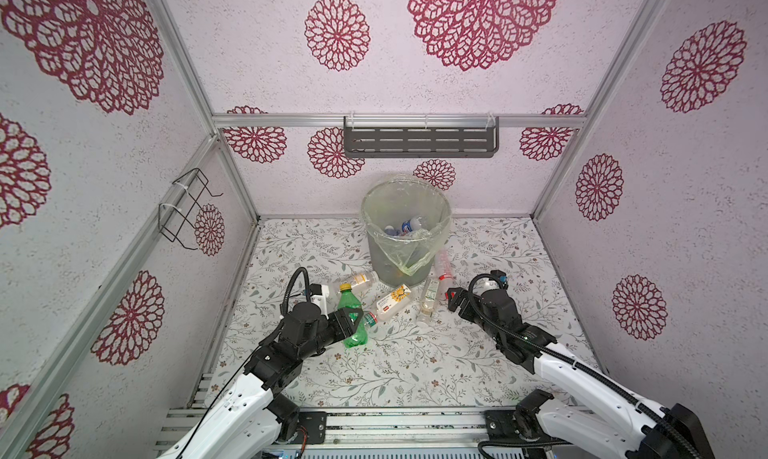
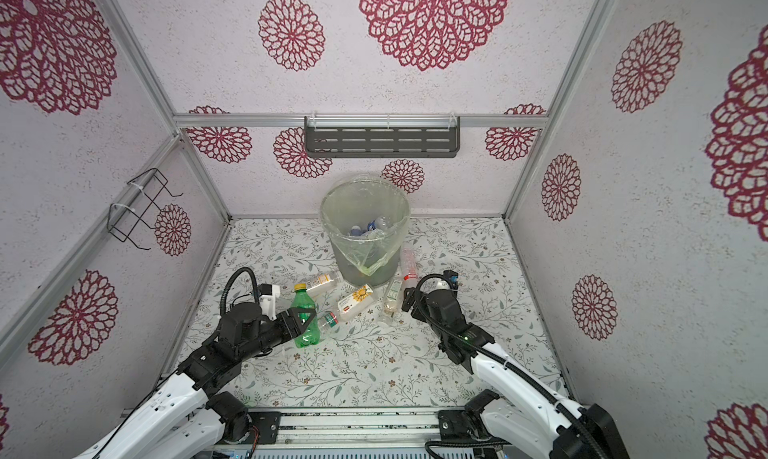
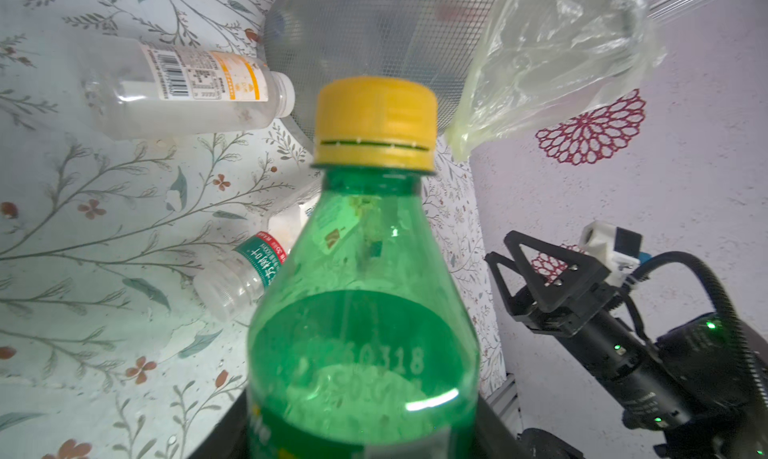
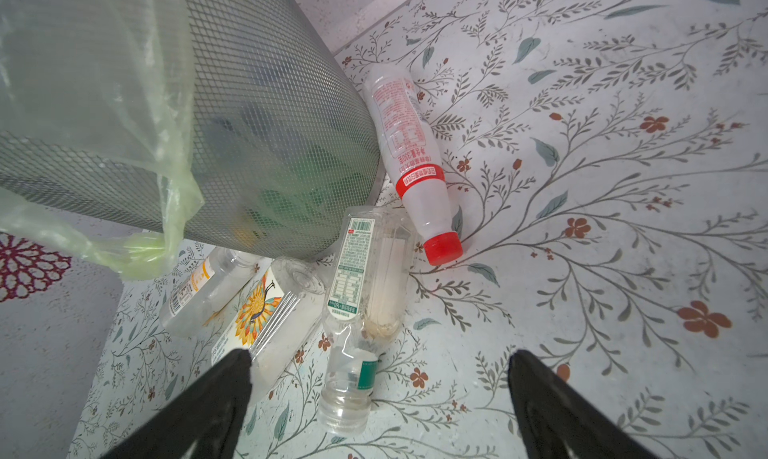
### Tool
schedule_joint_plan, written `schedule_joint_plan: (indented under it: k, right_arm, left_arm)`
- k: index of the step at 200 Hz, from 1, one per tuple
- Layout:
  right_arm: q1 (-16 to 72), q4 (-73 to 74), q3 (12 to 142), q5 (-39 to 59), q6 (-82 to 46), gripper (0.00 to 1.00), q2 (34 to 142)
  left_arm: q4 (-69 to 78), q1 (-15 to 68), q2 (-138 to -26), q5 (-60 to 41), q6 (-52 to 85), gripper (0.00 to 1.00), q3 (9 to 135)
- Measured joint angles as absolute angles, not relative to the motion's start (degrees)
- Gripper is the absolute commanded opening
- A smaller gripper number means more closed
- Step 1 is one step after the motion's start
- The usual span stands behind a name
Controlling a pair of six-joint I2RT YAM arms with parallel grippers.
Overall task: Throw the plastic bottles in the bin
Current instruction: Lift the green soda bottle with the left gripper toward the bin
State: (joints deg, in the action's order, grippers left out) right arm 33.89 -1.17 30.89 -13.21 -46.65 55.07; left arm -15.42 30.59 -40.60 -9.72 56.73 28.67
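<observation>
The round grey mesh bin lined with a yellowish bag stands at the back; only the top views look inside it, at blue-labelled bottles. The green plastic bottle with a yellow cap is clamped in the left gripper, long axis pointing cap toward the bin. The right gripper, jaws spread and empty, hangs above a clear green-and-white-labelled bottle lying neck toward it
</observation>
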Motion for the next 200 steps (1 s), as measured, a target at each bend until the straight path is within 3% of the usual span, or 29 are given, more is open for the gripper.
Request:
schedule_joint_plan:
  k: [99,153,200]
  right_arm:
    - [33.89,-1.08,30.96,-12.93,-46.65,0.99,55.51]
    - [33.89,-1.06,30.96,-12.80,-46.65,0.99,55.55]
    - [33.89,-0.89,30.96,-12.78,-46.65,0.99,56.55]
  left_arm:
    - [-0.58,23.75,-47.64,-21.45,58.54,0.57,32.67]
    - [-6.09,21.58,-50.33,-23.09,55.09,0.55,43.70]
    - [-11.97,21.30,-47.75,-21.30,54.04,0.55,43.70]
